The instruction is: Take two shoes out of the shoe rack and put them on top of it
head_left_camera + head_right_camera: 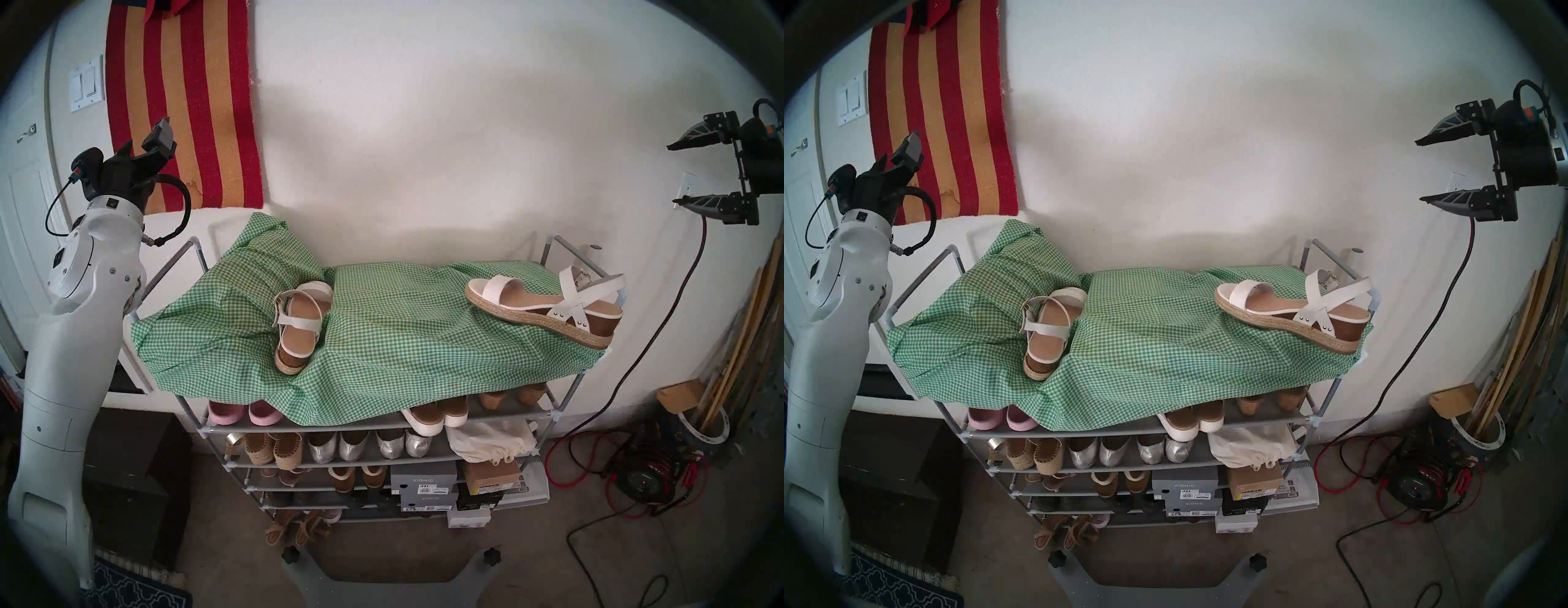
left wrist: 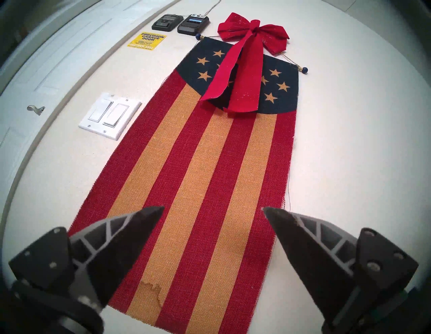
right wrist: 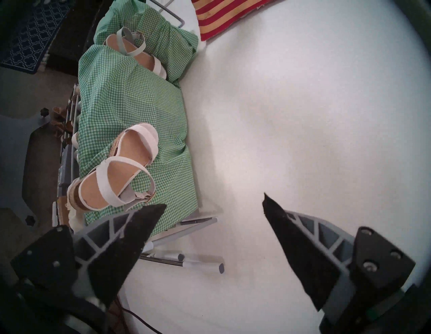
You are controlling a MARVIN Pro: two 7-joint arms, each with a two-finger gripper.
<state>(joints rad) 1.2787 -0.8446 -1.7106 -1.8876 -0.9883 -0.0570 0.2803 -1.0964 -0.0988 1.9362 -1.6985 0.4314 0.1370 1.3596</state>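
Two wedge sandals with white straps lie on the green gingham cloth (image 1: 403, 331) that covers the top of the grey shoe rack (image 1: 297, 427). The left sandal (image 1: 299, 327) points away from me, near the middle-left. The right sandal (image 1: 543, 305) lies crosswise at the right end, its heel at the rack's edge. Both also show in the right wrist view (image 3: 116, 170) (image 3: 137, 53). My left gripper (image 1: 146, 133) is open and empty, raised at the far left, facing the wall. My right gripper (image 1: 671, 175) is open and empty, high up to the right of the rack.
Lower shelves hold white chunky shoes (image 1: 432, 418), woven espadrilles (image 1: 271, 446), silver flats and shoe boxes (image 1: 424, 479). A striped wall hanging (image 1: 182, 106) and a light switch (image 1: 87, 85) are behind my left gripper. A red cable reel (image 1: 649, 475) and wooden boards (image 1: 742, 339) stand at the right.
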